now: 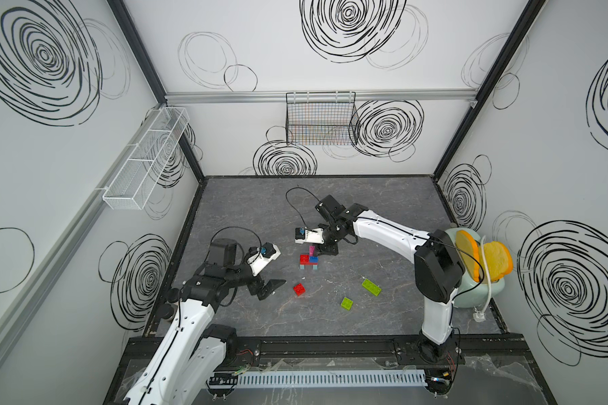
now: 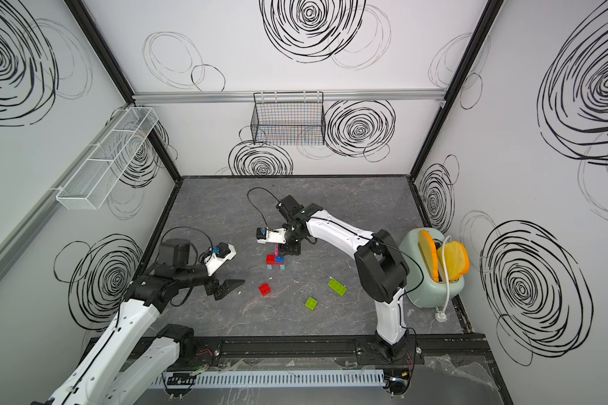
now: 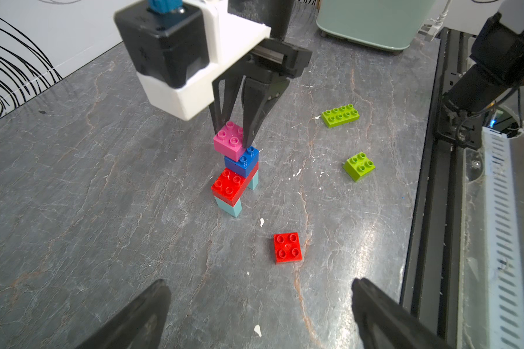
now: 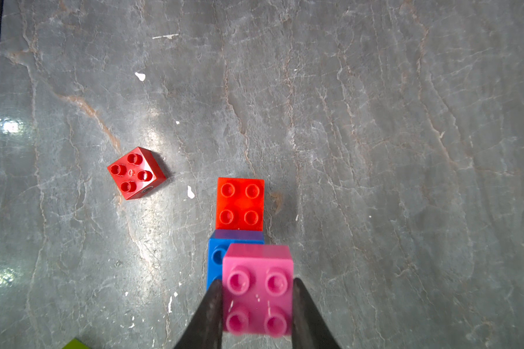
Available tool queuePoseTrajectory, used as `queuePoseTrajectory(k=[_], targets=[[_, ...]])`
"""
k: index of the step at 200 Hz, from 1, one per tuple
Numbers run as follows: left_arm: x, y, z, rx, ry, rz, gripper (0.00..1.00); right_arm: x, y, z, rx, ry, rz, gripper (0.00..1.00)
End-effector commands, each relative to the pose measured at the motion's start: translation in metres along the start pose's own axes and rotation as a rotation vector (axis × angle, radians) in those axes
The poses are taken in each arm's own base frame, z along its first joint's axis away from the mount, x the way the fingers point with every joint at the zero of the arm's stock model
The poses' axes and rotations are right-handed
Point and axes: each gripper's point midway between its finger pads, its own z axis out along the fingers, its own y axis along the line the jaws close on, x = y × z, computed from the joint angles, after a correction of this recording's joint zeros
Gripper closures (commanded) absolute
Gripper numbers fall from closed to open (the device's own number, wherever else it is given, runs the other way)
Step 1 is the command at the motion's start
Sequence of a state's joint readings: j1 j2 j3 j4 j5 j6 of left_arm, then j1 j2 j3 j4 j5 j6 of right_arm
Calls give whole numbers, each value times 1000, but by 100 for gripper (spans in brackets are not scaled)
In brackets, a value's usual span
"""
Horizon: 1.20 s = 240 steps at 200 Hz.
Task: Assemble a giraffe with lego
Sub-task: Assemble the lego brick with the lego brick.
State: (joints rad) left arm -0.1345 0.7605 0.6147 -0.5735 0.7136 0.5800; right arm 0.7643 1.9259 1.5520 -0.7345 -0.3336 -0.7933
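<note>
Wide grey counter [image 1: 383,210], and everything turns on the half-built giraffe [image 3: 233,184] standing near its middle. Well away from the giraffe, on the right arm's side, sits the mint toaster [image 2: 425,294], which looks to have no part in this job.

The right arm [image 1: 383,228] reaches over the giraffe from that side. The left arm [image 1: 190,315] hangs back on the opposite side, left fingers [image 3: 139,317] spread wide and empty, high over the counter. I'd say they're parked clear to give the build room.

The giraffe as it stands: two pale cyan legs [image 3: 229,205], a red body [image 3: 229,182] bridging them, and a blue brick [image 3: 242,164] on one end of the body. Apart from the giraffe on the toaster side lie the long green brick [image 3: 340,115] and the small green brick [image 3: 359,166]. Nearer, on the robot's side of the giraffe, a loose red brick [image 3: 288,247] lies studs up.

And the busy one: the pink brick [image 4: 257,290], pinched on two opposite sides by the right fingers [image 3: 254,121]. It sits over the blue brick but shifted half off it. That stagger looks deliberate, to give the neck its slant. The side grip leaves the top studs free for the next piece. Whether it's pressed fully home, I can't tell.
</note>
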Motion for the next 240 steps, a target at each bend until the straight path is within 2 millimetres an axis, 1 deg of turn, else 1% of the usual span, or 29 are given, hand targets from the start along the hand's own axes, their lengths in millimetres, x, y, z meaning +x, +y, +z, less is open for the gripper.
queuePoseTrajectory(k=[1,27,55,71,103,131,176,240], targets=[[-2,1,0,0,-21,18,2,-7,8,-17,-2,-13,1,80],[-2,3,1,-4,-21,10,2,-14,10,-27,-1,-38,4,80],[-3,2,0,0,-25,12,2,-11,14,-26,-6,-27,4,80],[-3,3,0,-7,-22,11,2,-9,19,-23,-16,-24,1,80],[-4,3,0,-5,-27,12,2,-6,21,-15,-22,-13,1,80],[-3,2,0,-1,-25,15,2,0,15,-7,-11,10,6,80],[-2,2,0,-2,-24,15,2,7,15,7,-30,36,20,80],[-2,2,0,-4,-23,16,2,14,18,17,-51,56,34,80]])
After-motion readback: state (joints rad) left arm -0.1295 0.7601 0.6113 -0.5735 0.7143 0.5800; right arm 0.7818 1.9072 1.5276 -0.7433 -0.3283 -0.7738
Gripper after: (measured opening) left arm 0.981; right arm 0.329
